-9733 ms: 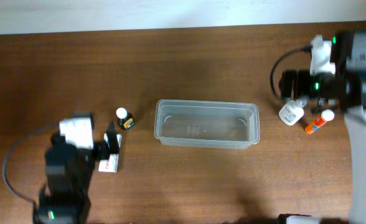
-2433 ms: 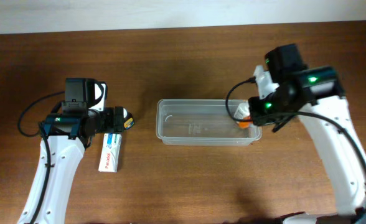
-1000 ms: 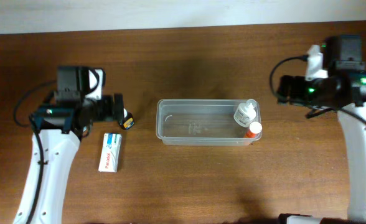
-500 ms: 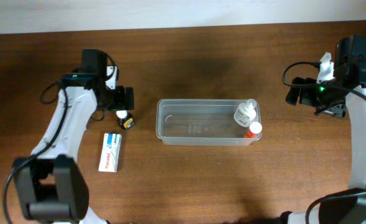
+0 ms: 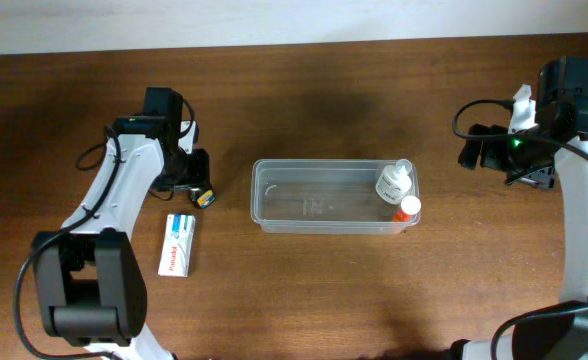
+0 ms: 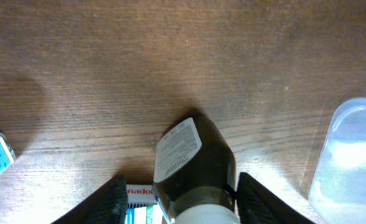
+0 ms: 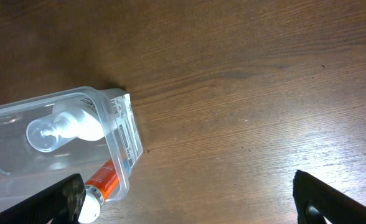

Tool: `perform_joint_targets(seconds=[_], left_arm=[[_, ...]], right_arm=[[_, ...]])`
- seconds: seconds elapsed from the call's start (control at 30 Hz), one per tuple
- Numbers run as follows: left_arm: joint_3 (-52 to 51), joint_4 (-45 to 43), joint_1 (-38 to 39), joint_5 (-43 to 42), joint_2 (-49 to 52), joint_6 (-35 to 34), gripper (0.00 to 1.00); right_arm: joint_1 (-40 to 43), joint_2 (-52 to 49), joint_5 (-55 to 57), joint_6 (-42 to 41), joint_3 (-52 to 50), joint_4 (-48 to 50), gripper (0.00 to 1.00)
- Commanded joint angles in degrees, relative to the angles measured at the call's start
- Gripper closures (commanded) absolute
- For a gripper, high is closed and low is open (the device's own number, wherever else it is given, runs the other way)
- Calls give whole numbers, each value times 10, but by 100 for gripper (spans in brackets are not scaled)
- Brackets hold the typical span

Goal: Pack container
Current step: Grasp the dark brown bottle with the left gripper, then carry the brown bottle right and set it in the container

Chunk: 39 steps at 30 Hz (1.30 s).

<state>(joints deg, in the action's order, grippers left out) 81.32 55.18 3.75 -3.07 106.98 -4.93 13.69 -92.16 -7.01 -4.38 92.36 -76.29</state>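
The clear plastic container [image 5: 334, 229] lies mid-table; a white bottle [image 5: 394, 182] and an orange tube [image 5: 407, 207] rest in its right end. To its left stands a small dark bottle [image 5: 203, 196] with a white cap. My left gripper [image 5: 189, 180] is down over it. In the left wrist view the dark bottle [image 6: 192, 155] sits between the fingers of this gripper [image 6: 178, 202]. The right finger is against it and a gap shows on the left. My right gripper [image 5: 474, 150] hovers wide open right of the container [image 7: 117, 134], holding nothing.
A white and blue medicine box [image 5: 179, 244] lies flat just below the dark bottle, and its end shows under the left fingers [image 6: 139, 193]. The white wall runs along the table's far edge.
My left gripper has come down onto the dark bottle and its jaws have narrowed round it. The right arm has come down a little and stays open.
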Motion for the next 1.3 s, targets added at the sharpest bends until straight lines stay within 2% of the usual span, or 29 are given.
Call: perform_joint_targets(seconds=[0.0, 0.17, 0.43, 0.63, 0.87, 1.13, 1.27], left_arm=[[1, 9, 0, -7, 5, 0, 55], [1, 11, 0, -7, 5, 0, 77], [23, 39, 1, -17, -8, 0, 95], [120, 108, 39, -19, -61, 0, 98], [223, 123, 158, -19, -96, 0, 100], [224, 49, 319, -19, -58, -15, 99], [224, 12, 362, -19, -12, -15, 100]], right_arm=[[2, -3, -5, 1, -4, 0, 1], [2, -3, -5, 1, -4, 0, 1], [2, -3, -5, 1, -4, 0, 1], [2, -3, -5, 1, -4, 0, 1], [2, -3, -5, 1, -4, 0, 1], [2, -3, -5, 1, -4, -1, 1], [2, -3, -5, 1, -4, -5, 1]])
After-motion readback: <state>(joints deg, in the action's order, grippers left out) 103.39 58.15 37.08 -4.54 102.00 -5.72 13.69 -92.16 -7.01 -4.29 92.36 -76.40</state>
